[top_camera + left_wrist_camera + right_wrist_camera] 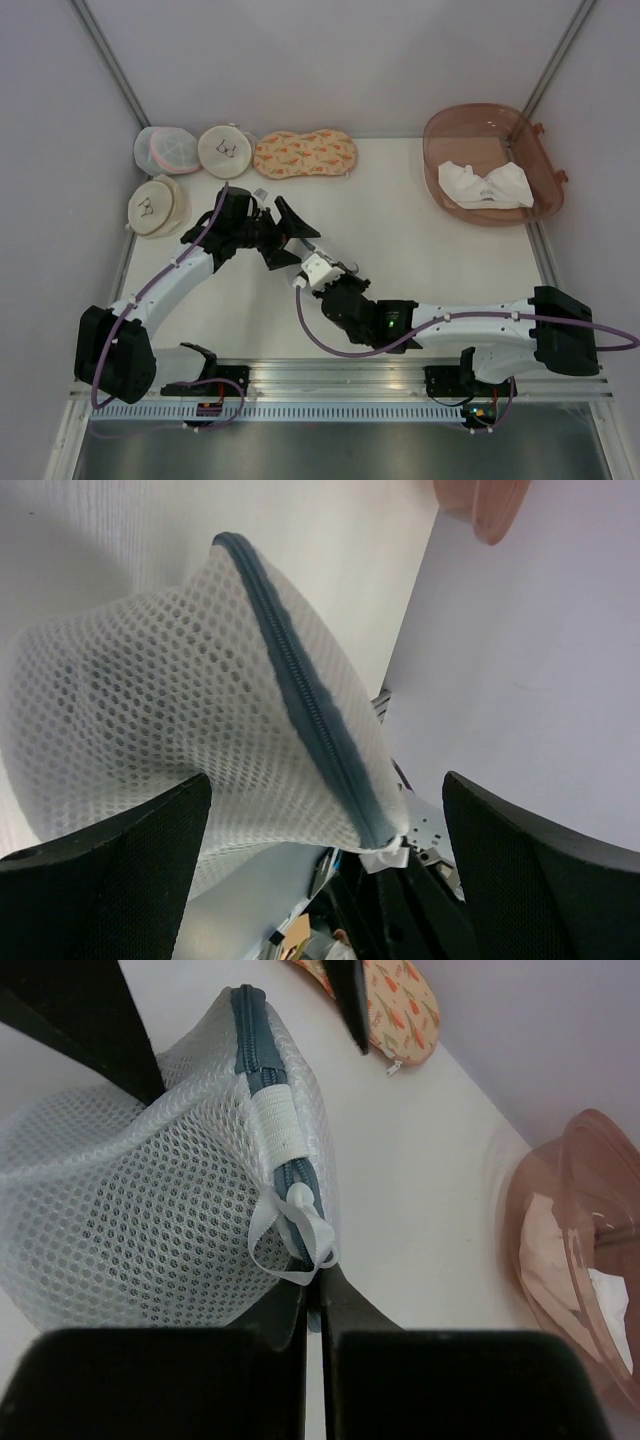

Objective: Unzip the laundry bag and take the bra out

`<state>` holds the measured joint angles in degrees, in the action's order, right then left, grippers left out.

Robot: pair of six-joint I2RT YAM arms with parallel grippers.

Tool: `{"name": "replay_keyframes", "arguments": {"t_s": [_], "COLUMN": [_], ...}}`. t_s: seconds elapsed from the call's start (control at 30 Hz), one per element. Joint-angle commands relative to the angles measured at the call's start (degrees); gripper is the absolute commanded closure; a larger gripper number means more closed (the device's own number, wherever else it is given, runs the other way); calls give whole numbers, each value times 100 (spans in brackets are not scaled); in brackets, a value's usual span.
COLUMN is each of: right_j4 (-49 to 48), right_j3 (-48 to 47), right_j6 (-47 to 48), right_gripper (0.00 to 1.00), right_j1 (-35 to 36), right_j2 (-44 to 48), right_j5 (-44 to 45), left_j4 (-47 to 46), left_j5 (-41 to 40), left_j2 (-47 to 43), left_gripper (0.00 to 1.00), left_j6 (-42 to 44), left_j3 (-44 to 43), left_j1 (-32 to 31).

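– Right end effector (315, 1285): what has it got?
– Its two fingers are pressed together on the zip pull (300, 1210) of the laundry bag (150, 1190), at the white ribbon loop. The left end effector (325, 780) is spread wide around the bag. One finger touches the mesh and the other stands apart from it, so I judge it steadies the bag rather than clamps it.
– How far along is the job?
– Hardly begun, I think. The zip (300, 690) is shut along all of its length that shows. The bag hangs between the two arms over the worktop (420, 1190); whether it rests on it I cannot tell. The bra (110, 675) is only a dim darker patch inside, behind the mesh. Opening the zip and taking the bra out are both left to do.
– Any brand or writing?
– None that I can read. The cream pouches (228, 150) carry a line drawing and another pouch (305, 153) has a carrot print, but no letters.
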<state>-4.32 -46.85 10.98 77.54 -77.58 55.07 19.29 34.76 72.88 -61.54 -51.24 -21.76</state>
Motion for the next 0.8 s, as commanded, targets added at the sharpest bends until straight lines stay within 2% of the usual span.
{"name": "replay_keyframes", "arguments": {"t_s": [0.0, 0.13, 0.23, 0.27, 0.33, 0.43, 0.47, 0.53, 0.63, 0.7, 0.77], "right_j4": [-412, -447, -473, -491, -544, -588, -605, -623, -649, -649, -658], "right_j3": [36, 44, 27, 27, 44, 36, 36, 27, 36, 36, 36], "right_j6": [193, 185, 194, 194, 194, 237, 264, 281, 282, 282, 273], "right_gripper": [99, 99, 100, 100, 99, 100, 100, 100, 100, 99, 100], "right_j1": [174, 341, 428, 446, 464, 473, 482, 482, 482, 473, 473], "right_j2": [-187, -433, -573, -583, -557, -539, -530, -548, -556, -556, -530], "right_j5": [355, 478, 628, 628, 654, 715, 724, 733, 742, 742, 733], "left_j4": [-144, -250, -372, -434, -679, -874, -883, -892, -901, -944, -997], "left_j5": [-189, -163, -110, -84, 48, 153, 154, 215, 276, 312, 408], "left_j2": [-55, -28, 7, 7, 16, 24, 33, 51, 95, 138, 200], "left_gripper": [0, 1, 8, 16, 26, 52, 77, 84, 88, 98, 98], "left_j6": [-762, -886, -878, -877, -912, -957, -957, -930, -869, -808, -763], "left_j3": [-272, -298, -272, -237, -106, 53, 70, 114, 123, 115, 123], "left_j1": [-39, -83, -118, -127, -127, -153, -171, -188, -241, -276, -276]}}
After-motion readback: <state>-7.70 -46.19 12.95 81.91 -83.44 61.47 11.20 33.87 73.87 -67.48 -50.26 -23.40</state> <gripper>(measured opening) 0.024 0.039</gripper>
